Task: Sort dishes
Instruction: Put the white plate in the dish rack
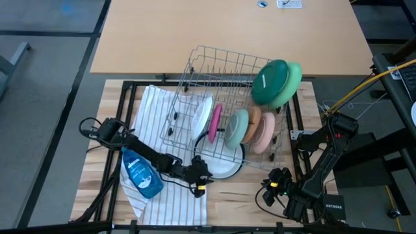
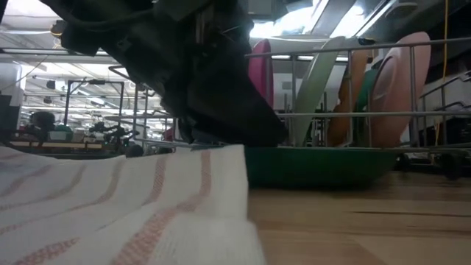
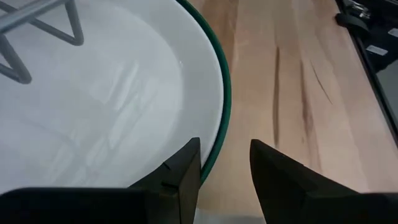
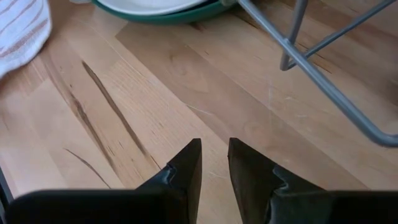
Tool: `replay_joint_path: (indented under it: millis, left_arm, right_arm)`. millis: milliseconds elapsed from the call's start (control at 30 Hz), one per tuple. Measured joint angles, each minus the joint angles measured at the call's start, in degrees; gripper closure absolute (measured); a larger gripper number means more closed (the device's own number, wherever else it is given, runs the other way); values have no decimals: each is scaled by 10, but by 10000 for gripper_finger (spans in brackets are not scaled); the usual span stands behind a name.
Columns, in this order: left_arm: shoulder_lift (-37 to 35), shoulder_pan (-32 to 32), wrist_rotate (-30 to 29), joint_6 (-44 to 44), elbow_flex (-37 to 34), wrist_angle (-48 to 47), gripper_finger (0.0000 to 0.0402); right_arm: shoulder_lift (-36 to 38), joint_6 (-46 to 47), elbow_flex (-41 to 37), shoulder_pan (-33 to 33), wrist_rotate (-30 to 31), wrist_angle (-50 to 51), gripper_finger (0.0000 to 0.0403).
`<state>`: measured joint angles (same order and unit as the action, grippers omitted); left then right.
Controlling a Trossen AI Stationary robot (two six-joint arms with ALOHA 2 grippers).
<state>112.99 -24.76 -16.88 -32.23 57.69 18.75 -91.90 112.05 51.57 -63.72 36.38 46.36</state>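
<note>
Dishes: white plate w/ dark green rim (image 1: 224, 169) lies flat on table (image 1: 247, 201) at near edge of wire rack (image 1: 221, 84), partly under it. Left tool (image 3: 224, 163) sits at that plate's near rim, fingers spread, one over the white surface, one over bare wood; rim between them, not pinched. Right tool (image 4: 214, 163) low over table nr right-near corner, fingers narrowly apart, holding nothing. Striped towel (image 1: 162, 195) under left arm, blue soap bottle (image 1: 142, 172) on it. In rack, upright: white plate (image 1: 203, 117), magenta (image 1: 215, 122), sage (image 1: 238, 127), tan (image 1: 253, 123), peach (image 1: 264, 132). Dark green bowl (image 1: 270, 82) and light green one (image 1: 294, 78) lean at rack's far-right corner.
</note>
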Motion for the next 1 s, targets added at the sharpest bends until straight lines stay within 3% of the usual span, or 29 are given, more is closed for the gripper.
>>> replay_joint_path:
  millis: [600,1000]
  left_arm:
    - [-1,-38,11,-6,0,1,274]
    - [-1,-54,109,-7,0,3,274]
  right_arm:
    - [0,-1,0,0,0,-1,318]
    - [0,2,0,0,0,1,318]
